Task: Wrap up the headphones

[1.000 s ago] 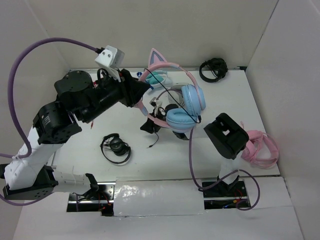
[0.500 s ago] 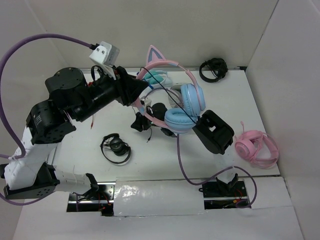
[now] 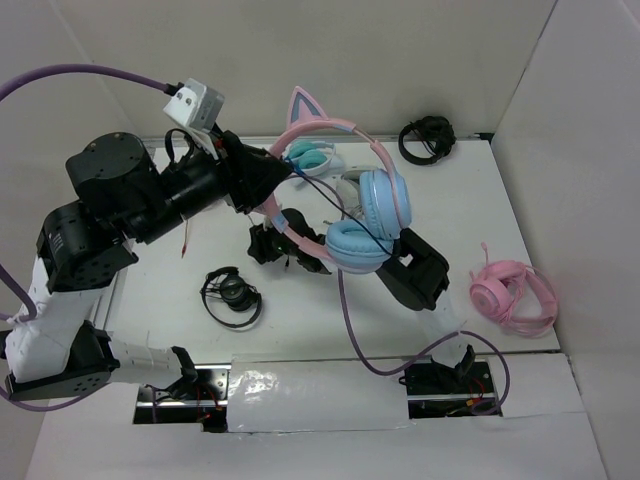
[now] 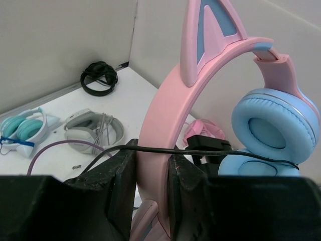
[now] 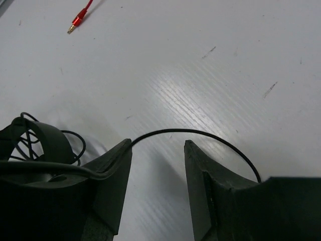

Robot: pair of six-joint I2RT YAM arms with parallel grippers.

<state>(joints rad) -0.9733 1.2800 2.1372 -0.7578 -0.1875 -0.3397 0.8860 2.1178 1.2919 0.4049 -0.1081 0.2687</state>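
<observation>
Right now your left gripper (image 4: 151, 173) is clenched on the pink band of the headphones (image 3: 383, 198), just below a cat ear; it holds them up off the table (image 3: 480, 190) with the blue cups hanging toward the right arm. I judge that grip is meant to keep the band steady as a spool while the other arm works the lead; the thin black cable (image 4: 215, 152) crosses the front of those fingers and runs toward the cups.

Your right gripper (image 5: 158, 144) sits low over the table below the lifted headphones, fingers parted. The cable lies along one finger and arcs across the gap unpinched, so it looks ready to guide or take the cable, not gripping it.

Outward, the black headphones (image 3: 232, 296) lie near that gripper on its near-left; a red plug (image 5: 75, 22) lies farther off. The teal-and-white headphones (image 3: 308, 155) sit behind the band by the back wall; the all-pink headphones (image 3: 510, 298) rest by the right wall, apart from the arm. You have the most room at right-centre, between the cups and the right wall; sweeps toward the left arm are tight.
</observation>
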